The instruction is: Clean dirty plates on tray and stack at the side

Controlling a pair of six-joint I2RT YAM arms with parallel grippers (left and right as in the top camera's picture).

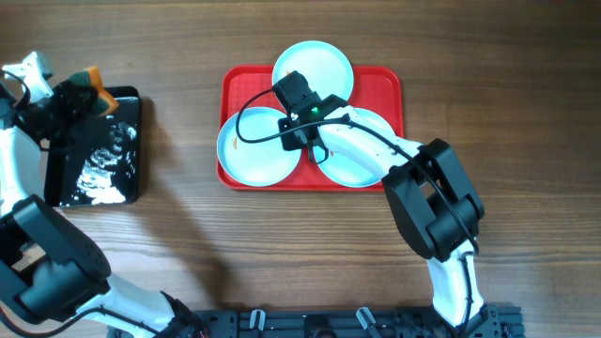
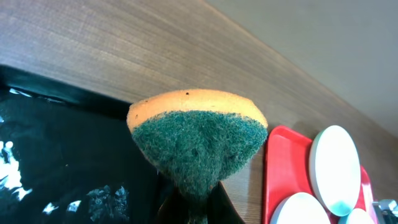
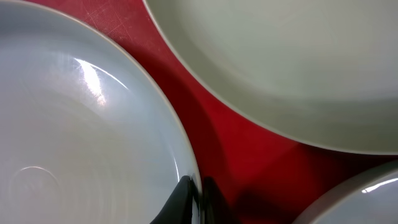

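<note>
Right gripper (image 3: pixel 198 198): fingertips nipped onto the rim of the left plate (image 3: pixel 74 124) (its edge toward the tray's middle).
Other plates: far plate (image 1: pixel 319 64) and right plate (image 1: pixel 346 175), lying with it in the red tray (image 1: pixel 246 83), crowded close.
Left gripper (image 2: pixel 194 210): clamped on a green-and-orange sponge (image 2: pixel 198 140).
Beneath: black tray (image 1: pixel 94 178) with white foam, well left of the red tray.

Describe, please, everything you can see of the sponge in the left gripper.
The sponge is orange foam with a coarse, dark green scouring face. The left gripper pinches its lower end, so it fans out upward. It is held over a corner of the black tray, which holds what looks like white suds.
</note>
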